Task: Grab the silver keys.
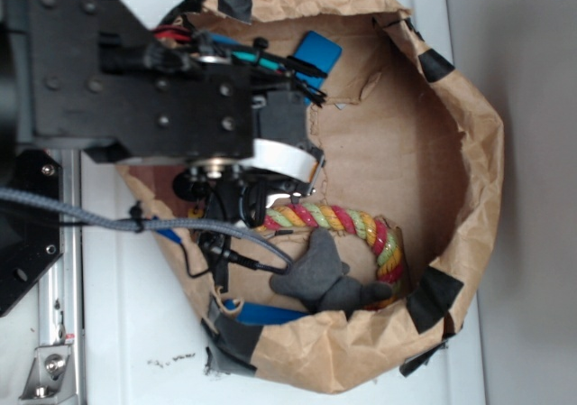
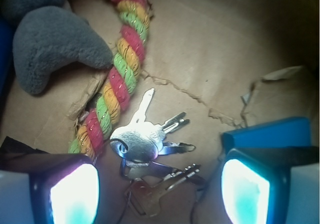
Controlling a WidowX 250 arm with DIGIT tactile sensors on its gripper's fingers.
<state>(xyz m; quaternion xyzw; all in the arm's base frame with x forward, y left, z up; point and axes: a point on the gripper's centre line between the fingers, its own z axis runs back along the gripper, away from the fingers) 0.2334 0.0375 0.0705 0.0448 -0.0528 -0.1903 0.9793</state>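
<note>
The silver keys [image 2: 150, 146] lie fanned on the brown paper floor, in the wrist view right between my two fingertips. My gripper [image 2: 160, 191] is open, one pad [image 2: 75, 194] to the left of the bunch and the other to its right, with gaps on both sides. In the exterior view the arm covers most of the keys and the gripper's fingers, but a silver bit of the keys shows there.
A red, yellow and green rope [image 2: 117, 79] [image 1: 361, 225] curves just left of the keys. A grey plush toy [image 2: 50, 47] [image 1: 320, 279] lies beside it. A blue block [image 2: 270, 131] [image 1: 317, 55] sits by the right finger. Brown paper walls [image 1: 478, 152] ring everything.
</note>
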